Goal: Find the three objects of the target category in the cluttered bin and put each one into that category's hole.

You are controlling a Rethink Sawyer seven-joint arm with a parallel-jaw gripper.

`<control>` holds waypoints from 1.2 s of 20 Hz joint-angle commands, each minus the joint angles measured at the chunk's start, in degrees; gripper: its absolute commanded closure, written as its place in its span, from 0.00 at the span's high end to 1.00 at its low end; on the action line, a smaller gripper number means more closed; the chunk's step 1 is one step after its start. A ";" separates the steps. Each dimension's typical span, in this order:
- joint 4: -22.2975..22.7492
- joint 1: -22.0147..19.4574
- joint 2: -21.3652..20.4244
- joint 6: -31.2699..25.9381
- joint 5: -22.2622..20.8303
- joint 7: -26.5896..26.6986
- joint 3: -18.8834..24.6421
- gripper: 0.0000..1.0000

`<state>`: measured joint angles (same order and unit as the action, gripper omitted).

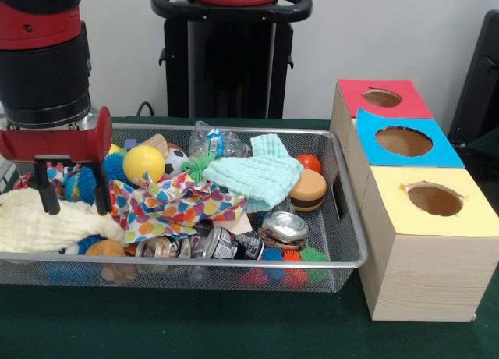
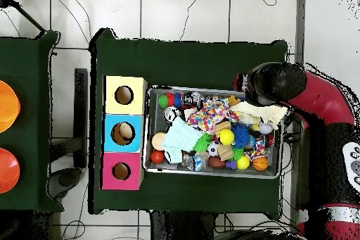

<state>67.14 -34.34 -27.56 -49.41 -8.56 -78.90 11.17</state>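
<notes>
Currently, the end effector (image 1: pixel 72 197) is held open and empty above the cream cloth (image 1: pixel 47 222) at one end of the wire bin (image 1: pixel 343 242); three holed boxes (image 1: pixel 425 242) are set beside it.

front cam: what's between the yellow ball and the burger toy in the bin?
In the front view, the mint green cloth lies between the yellow ball and the burger toy, with the polka-dot cloth's upper edge just below.

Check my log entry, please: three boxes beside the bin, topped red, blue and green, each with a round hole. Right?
One slip: the third box is topped yellow, not green. The front view shows red, blue and yellow tops, each with a round hole, beside the bin.
</notes>
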 commanded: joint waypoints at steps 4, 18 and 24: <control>1.73 -0.07 2.14 1.52 -1.20 1.66 4.45 1.00; -0.20 -0.17 5.62 3.42 -1.70 2.11 4.93 1.00; -1.30 0.06 7.68 5.16 -2.34 1.93 4.90 1.00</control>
<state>67.09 -34.33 -22.95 -48.97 -8.82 -78.90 11.17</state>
